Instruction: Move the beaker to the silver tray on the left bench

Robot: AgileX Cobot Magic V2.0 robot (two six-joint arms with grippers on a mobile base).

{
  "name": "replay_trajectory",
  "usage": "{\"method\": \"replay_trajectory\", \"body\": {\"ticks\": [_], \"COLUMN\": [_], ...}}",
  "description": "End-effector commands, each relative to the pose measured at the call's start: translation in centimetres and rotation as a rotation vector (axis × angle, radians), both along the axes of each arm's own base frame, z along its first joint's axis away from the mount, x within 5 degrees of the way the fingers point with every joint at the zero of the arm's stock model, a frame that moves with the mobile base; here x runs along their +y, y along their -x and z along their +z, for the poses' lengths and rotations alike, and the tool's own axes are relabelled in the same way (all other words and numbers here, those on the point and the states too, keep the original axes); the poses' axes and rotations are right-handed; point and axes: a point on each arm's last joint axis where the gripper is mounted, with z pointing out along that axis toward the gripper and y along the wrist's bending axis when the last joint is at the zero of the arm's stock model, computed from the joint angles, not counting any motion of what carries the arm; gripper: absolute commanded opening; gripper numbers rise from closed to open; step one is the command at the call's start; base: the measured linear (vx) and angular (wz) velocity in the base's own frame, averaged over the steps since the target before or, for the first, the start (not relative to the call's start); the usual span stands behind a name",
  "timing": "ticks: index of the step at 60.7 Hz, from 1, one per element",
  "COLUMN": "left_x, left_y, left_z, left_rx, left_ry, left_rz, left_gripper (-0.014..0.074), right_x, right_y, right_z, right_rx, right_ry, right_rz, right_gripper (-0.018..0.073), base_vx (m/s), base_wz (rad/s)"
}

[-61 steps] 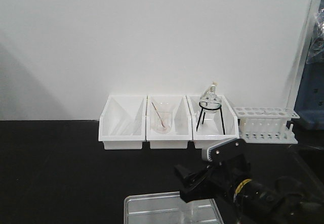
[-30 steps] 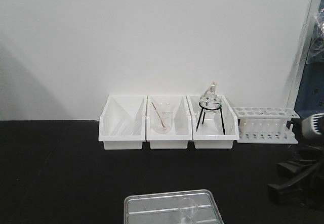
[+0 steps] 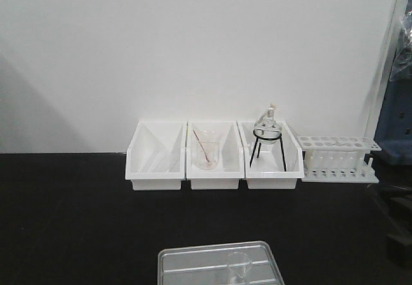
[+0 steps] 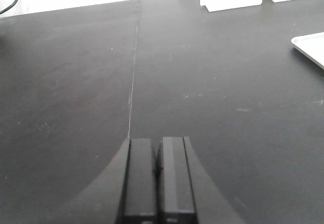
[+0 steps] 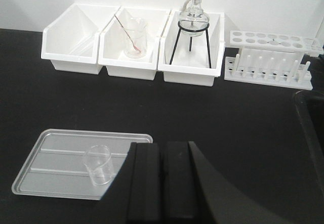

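The left bench (image 3: pixel 77 220) presented a broad, matte black countertop with a fine straight seam running along it in the left wrist view. A black recessed sink (image 5: pixel 311 128) was set into the top at the right edge of the right wrist view.

Three white plastic bins (image 5: pixel 134 44), wedge-shaped with sloped fronts, stood side by side against the white wall. The left bin appeared to hold nothing. The middle bin held a larger beaker (image 5: pixel 135 39) of clear glass with a reddish rod leaning inside it. The right bin held a round glass flask (image 5: pixel 194 15) seated upright on a black wire tripod. Just beside the bins to the right stood a white test tube rack (image 5: pixel 268 57) with rows of round holes and pegs.

The silver tray (image 5: pixel 55 161) was shallow, rectangular, grey metal with rounded corners and raised ridges across its bottom. It lay on the countertop nearer the camera, well apart from the bins.

The beaker (image 5: pixel 98 164), a small clear glass cylinder with a spout, stood upright inside the tray, toward its right half.

The right gripper (image 5: pixel 161 193) had its flat black fingers pressed together, gripping nothing, high above the countertop and well to the right of the tray. The left gripper (image 4: pixel 157 181) likewise showed its fingers closed together over bare countertop.
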Motion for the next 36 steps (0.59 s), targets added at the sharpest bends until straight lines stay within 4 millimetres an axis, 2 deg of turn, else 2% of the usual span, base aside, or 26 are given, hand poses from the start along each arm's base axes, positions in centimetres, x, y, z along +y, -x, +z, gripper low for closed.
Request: {"method": "replay_trajectory", "body": {"ticks": [1, 4, 10, 27, 36], "left_x": [-0.1, -0.1, -0.1, -0.1, -0.1], "left_y": [-0.2, -0.2, -0.2, -0.2, -0.2], "left_z": [0.0, 0.0, 0.0, 0.0, 0.0], "left_rx": [-0.063, -0.063, -0.063, -0.063, -0.063], "left_ry": [0.005, 0.005, 0.005, 0.005, 0.005], "left_rz": [-0.010, -0.010, -0.010, -0.010, -0.010], "left_gripper": [0.0001, 0.0001, 0.0001, 0.0001, 0.0001], "right_x": [-0.2, -0.5, -1.1, -2.8, -3.5], "right_y": [0.5, 1.4, 3.2, 9.0, 10.5], "right_z": [1.7, 1.6, 0.1, -9.0, -13.5], "right_rx": [-0.117, -0.134, -0.160, -0.236, -0.234], "right_ry": [0.011, 0.017, 0.021, 0.036, 0.013], "right_rz": [0.023, 0.032, 0.043, 0.095, 0.045], "right_gripper": [-0.0014, -0.0014, -0.0014, -0.0014, -0.0014], "base_vx": [0.00, 0.00, 0.00, 0.00, 0.00], "base_wz": [0.00, 0.00, 0.00, 0.00, 0.00]}}
